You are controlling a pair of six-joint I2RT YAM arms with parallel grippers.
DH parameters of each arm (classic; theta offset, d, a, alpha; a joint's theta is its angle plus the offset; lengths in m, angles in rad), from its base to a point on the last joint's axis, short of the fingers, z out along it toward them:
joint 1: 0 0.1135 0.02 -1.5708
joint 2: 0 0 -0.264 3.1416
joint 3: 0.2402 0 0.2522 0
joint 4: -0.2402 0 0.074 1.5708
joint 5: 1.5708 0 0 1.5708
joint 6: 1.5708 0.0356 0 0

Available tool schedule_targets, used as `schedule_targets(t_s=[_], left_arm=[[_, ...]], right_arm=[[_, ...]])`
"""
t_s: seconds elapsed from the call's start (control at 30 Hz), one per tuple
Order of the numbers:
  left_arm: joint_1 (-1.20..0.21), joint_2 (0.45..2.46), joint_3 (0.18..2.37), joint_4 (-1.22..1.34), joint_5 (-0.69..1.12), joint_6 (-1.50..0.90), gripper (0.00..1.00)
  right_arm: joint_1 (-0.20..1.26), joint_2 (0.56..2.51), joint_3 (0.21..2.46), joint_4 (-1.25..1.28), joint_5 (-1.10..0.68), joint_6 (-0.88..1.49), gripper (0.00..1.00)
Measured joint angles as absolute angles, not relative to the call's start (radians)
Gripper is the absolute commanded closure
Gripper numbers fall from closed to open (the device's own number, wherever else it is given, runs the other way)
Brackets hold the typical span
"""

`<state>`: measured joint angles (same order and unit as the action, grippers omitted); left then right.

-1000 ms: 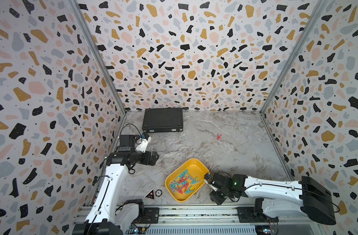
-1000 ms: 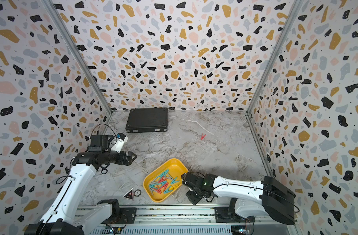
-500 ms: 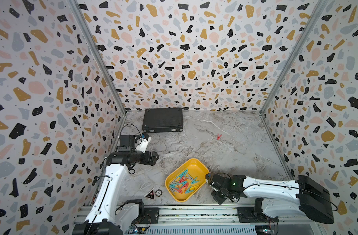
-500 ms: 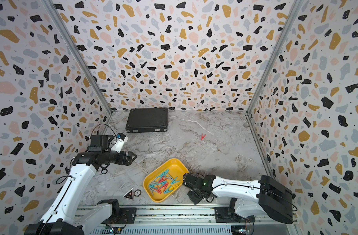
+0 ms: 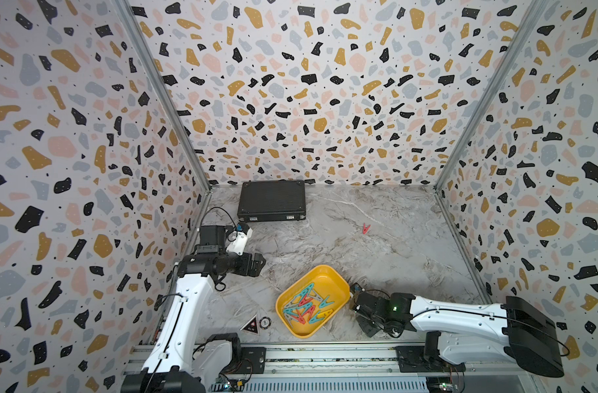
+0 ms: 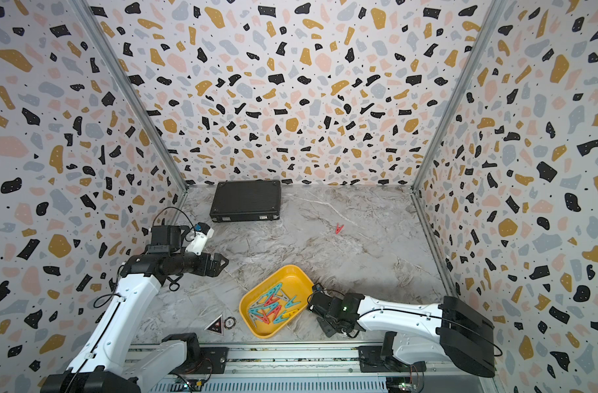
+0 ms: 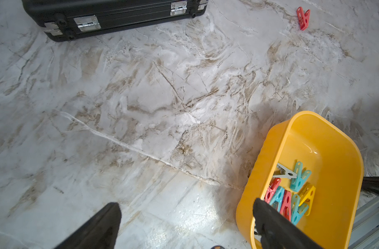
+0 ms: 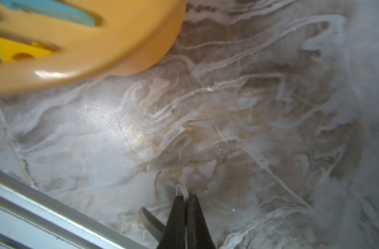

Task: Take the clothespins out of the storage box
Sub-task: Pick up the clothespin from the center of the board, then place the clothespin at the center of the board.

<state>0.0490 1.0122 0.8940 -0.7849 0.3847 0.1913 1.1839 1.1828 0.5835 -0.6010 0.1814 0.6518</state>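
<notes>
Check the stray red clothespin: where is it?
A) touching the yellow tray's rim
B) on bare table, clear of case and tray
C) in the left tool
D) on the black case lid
B: the red clothespin lies alone on the marble table, apart from the black case and the yellow tray. The left tool is open and empty.

Left jaws spread, right jaws clamped.
</notes>
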Motion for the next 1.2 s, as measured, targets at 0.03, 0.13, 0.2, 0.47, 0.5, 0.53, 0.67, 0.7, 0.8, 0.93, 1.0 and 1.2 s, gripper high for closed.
schedule_targets(t_s=[0.03, 0.13, 0.2, 0.47, 0.5, 0.53, 0.67, 0.7, 0.8, 0.93, 1.0, 1.2], left_arm=[[0.049, 1.012, 0.894, -0.785, 0.385, 0.191, 0.0], [0.049, 1.012, 0.894, -0.785, 0.385, 0.191, 0.0], [0.049, 1.012, 0.894, -0.785, 0.385, 0.191, 0.0], [0.049, 1.012, 0.894, -0.785, 0.385, 0.191, 0.0], [0.049, 1.012, 0.894, -0.785, 0.385, 0.191, 0.0], [0.049, 1.012, 0.894, -0.785, 0.385, 0.191, 0.0], [0.049, 1.012, 0.894, -0.785, 0.385, 0.191, 0.0], [0.049, 1.012, 0.894, -0.785, 0.385, 0.191, 0.0], [0.049, 1.012, 0.894, -0.785, 0.385, 0.191, 0.0], [0.049, 1.011, 0.894, -0.785, 0.386, 0.191, 0.0], [0.049, 1.011, 0.894, -0.785, 0.388, 0.191, 0.0], [0.049, 1.011, 0.894, -0.785, 0.393, 0.192, 0.0]], right_arm=[[1.18, 1.164, 0.585, -0.614, 0.2, 0.663, 1.0], [1.152, 1.121, 0.6, -0.649, 0.237, 0.684, 1.0], [1.11, 1.102, 0.621, -0.668, 0.25, 0.686, 1.0], [0.833, 1.136, 0.787, -0.708, 0.25, 0.615, 1.0], [0.795, 1.163, 0.818, -0.709, 0.245, 0.596, 1.0], [0.758, 1.197, 0.852, -0.71, 0.241, 0.576, 1.0], [0.624, 1.343, 0.982, -0.716, 0.226, 0.506, 1.0], [0.589, 1.382, 1.016, -0.715, 0.221, 0.491, 1.0], [0.49, 1.5, 1.117, -0.715, 0.2, 0.455, 1.0], [0.391, 1.658, 1.261, -0.718, 0.174, 0.424, 1.0], [0.35, 1.736, 1.331, -0.716, 0.167, 0.416, 1.0], [0.245, 1.959, 1.52, -0.719, 0.126, 0.4, 1.0]])
